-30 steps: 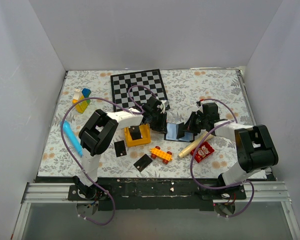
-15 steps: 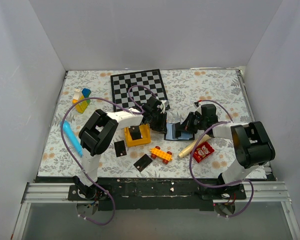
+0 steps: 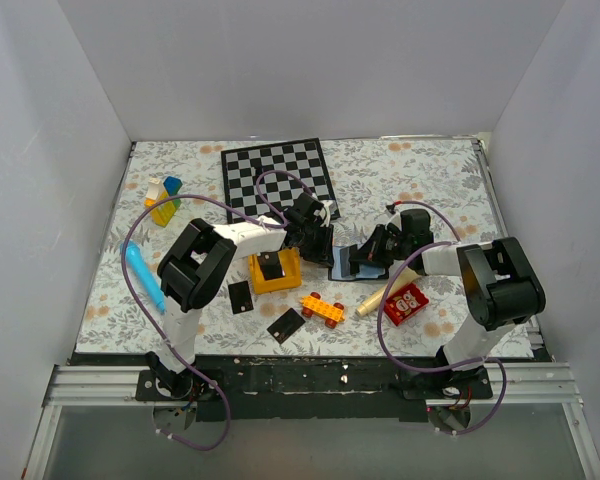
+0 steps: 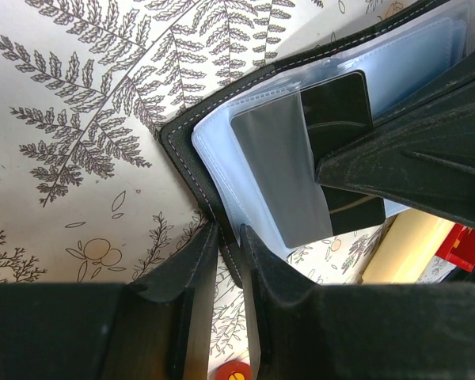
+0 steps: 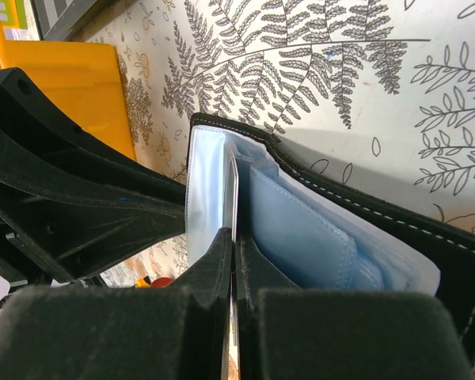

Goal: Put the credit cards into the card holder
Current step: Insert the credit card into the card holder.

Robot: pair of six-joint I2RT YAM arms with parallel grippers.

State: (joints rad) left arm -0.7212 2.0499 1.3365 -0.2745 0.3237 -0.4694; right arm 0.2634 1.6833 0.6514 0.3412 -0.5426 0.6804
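**A:** The left gripper (image 4: 227,232) is pinched onto the wallet (image 4: 178,146) at its black stitched edge. The wallet lies spread open on the table (image 3: 440,180).

**B:** The right gripper (image 5: 232,237) is clamped tight on a black card (image 4: 338,107), whose end sits among the clear sleeves.

**A:** The wallet is mid-table, just right of the yellow block (image 3: 280,278).

**B:** One loose card (image 3: 240,296) lies flat near the front edge. Another loose card (image 3: 286,325) sits beside it, well apart from the wallet.
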